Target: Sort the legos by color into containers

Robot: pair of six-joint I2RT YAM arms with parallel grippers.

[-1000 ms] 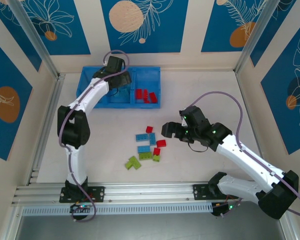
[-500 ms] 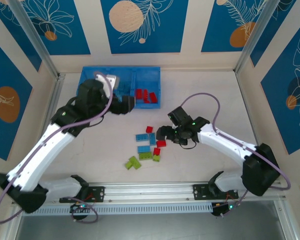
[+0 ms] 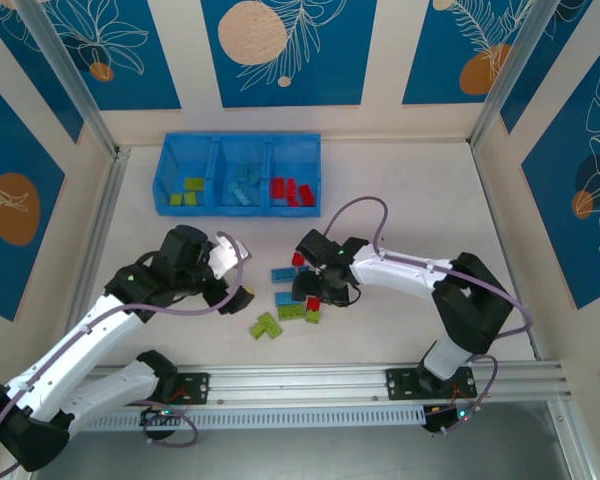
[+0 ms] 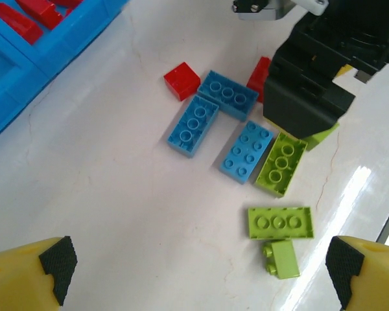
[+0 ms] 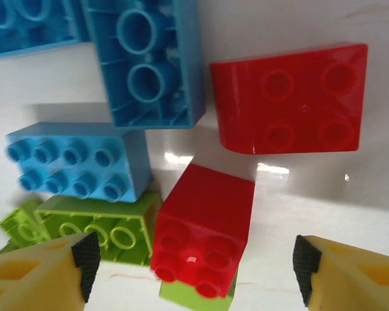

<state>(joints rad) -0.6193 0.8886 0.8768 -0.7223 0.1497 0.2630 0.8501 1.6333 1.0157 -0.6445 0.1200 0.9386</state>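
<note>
Loose legos lie mid-table: red (image 3: 298,259), light blue (image 3: 285,273) and lime green (image 3: 267,325). My right gripper (image 3: 313,291) is down over the pile, open. Its fingertips (image 5: 194,275) stand either side of a small red brick (image 5: 204,227), with a gap on each side. That brick rests on a green one (image 5: 194,301). My left gripper (image 3: 235,290) hovers left of the pile, open and empty (image 4: 198,272), with the two green bricks (image 4: 280,222) just ahead. The containers (image 3: 240,150) at the back hold green (image 3: 187,190), blue (image 3: 242,188) and red (image 3: 292,190) legos.
The right arm's black wrist (image 4: 318,71) hangs over the far side of the pile in the left wrist view. A flat red piece (image 5: 288,97) and blue bricks (image 5: 78,161) crowd the small red brick. Metal rail (image 3: 300,380) runs along the near edge.
The left arm has swung back from the bin to the table left of the pile, its jaws opening wider. The right gripper has moved left and down onto the pile.
</note>
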